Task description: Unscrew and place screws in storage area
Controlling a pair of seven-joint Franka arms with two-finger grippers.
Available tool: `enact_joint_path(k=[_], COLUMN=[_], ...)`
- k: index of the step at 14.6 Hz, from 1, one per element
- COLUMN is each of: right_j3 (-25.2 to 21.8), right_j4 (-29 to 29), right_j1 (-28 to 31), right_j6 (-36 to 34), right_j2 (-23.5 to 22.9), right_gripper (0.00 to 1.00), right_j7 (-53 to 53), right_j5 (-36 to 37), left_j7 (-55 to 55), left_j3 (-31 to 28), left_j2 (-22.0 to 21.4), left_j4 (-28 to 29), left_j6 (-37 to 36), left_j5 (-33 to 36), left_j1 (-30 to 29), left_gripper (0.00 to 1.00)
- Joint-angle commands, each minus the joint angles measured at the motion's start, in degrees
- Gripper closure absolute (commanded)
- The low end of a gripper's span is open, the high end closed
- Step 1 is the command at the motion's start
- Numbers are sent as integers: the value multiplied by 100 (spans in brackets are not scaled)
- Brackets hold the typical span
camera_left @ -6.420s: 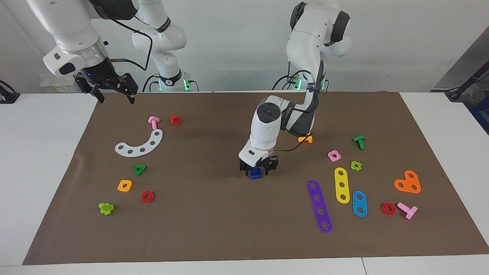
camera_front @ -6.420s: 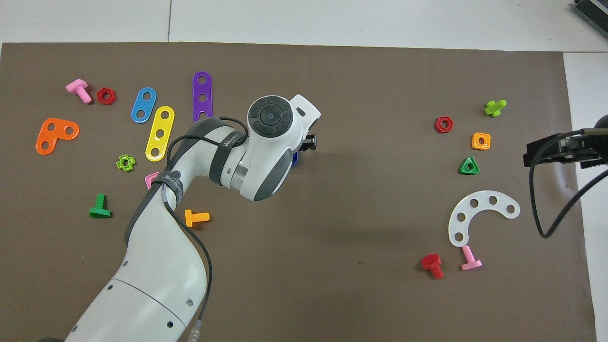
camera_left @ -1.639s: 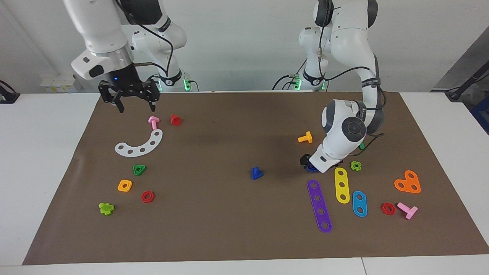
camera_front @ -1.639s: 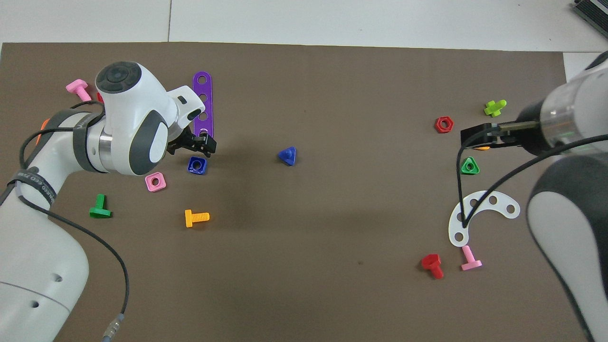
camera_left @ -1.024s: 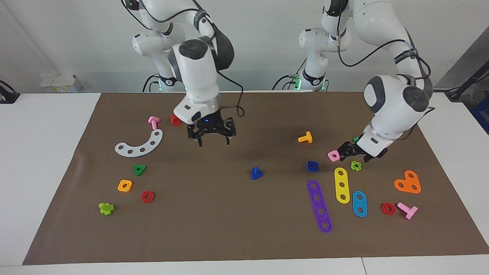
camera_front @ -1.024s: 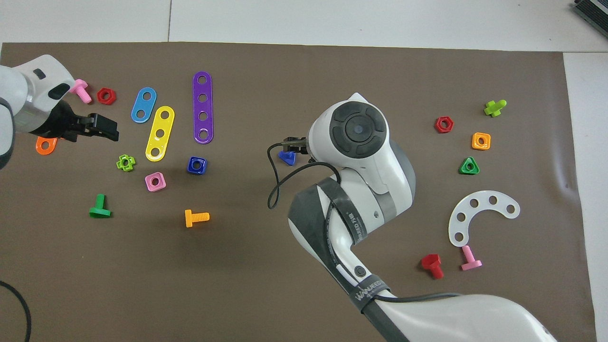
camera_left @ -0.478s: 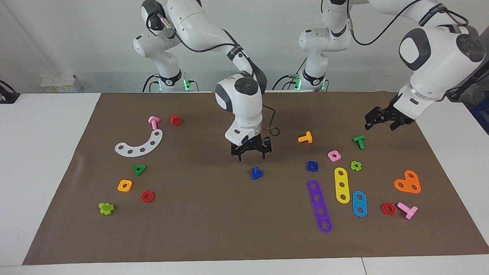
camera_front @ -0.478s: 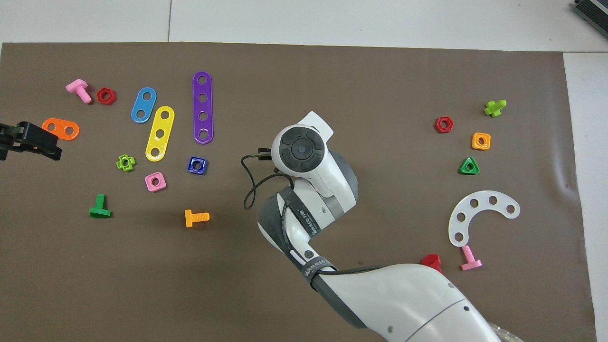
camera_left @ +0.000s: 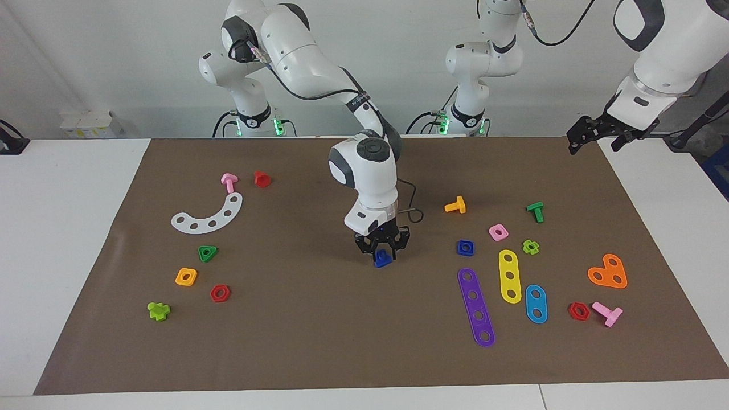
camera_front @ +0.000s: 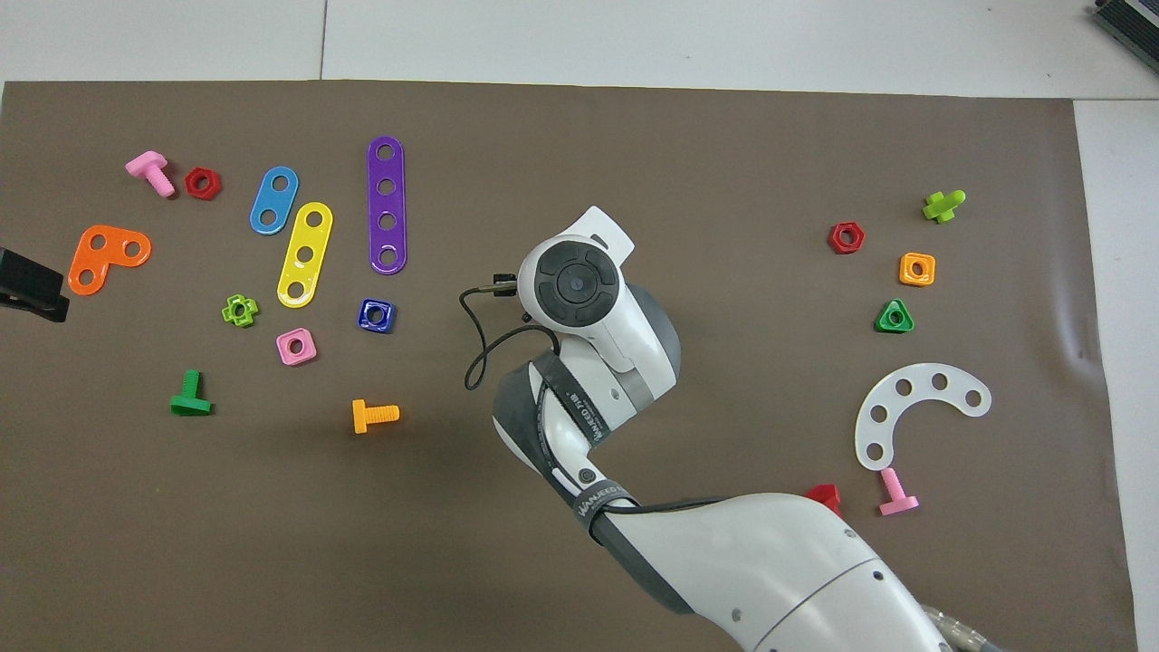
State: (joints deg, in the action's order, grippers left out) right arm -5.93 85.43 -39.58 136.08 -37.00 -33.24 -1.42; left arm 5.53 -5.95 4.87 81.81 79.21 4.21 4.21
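Observation:
The dark-blue screw (camera_left: 383, 259) with a triangular head lies on the brown mat (camera_left: 319, 341) near its middle. My right gripper (camera_left: 382, 251) points straight down at it, open, with a finger on each side of the screw, low over the mat. In the overhead view the right arm's hand (camera_front: 576, 282) hides the screw. My left gripper (camera_left: 594, 135) is open and empty, raised over the mat's edge at the left arm's end; it also shows in the overhead view (camera_front: 32, 286). The blue square nut (camera_left: 465, 247) lies apart from the screw, toward the left arm's end.
Toward the left arm's end lie an orange bolt (camera_left: 455, 205), a pink nut (camera_left: 498, 232), purple (camera_left: 476, 307), yellow and blue strips and an orange heart plate (camera_left: 608, 272). Toward the right arm's end lie a white arc plate (camera_left: 209, 214), a green triangular nut (camera_left: 207, 253) and other small nuts and bolts.
My right gripper has come down from high up and well off to one side to around the screw. My left arm has lifted farther up and away toward its own end of the table.

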Motion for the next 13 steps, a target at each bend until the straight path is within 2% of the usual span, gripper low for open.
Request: enact_joint_path(k=[1,3,6,10,11,12,13], right_j3=[13,13,13,13,13,13,13], right_j4=[0,79,97,97,106,97,97], right_j1=[-6,-6,-6,-6,3,3,3], right_j6=[-91,-117,-117,-249,-240,-231,-231], right_j2=[8,8,8,26,26,26,26], right_gripper=[48,48,62,63,72,99,100], right_j7=[10,19,45,54,63,150,177], right_j5=[27,45,54,54,62,63,54], left_j7=[-26,-52,-79,-26,-26,-26,-26], left_j3=[-11,-11,-20,-11,-11,-37,-37], left_j2=[-127,-135,-127,-127,-144,-170,-258], left_j4=[151,247,248,274,326,405,589], left_j6=[207,463,683,780,789,893,1016], left_j5=[106,-77,-281,-307,-446,-613,-667], left_j1=[36,54,27,27,27,19,18], left_gripper=[0,0,0,0,0,0,0])
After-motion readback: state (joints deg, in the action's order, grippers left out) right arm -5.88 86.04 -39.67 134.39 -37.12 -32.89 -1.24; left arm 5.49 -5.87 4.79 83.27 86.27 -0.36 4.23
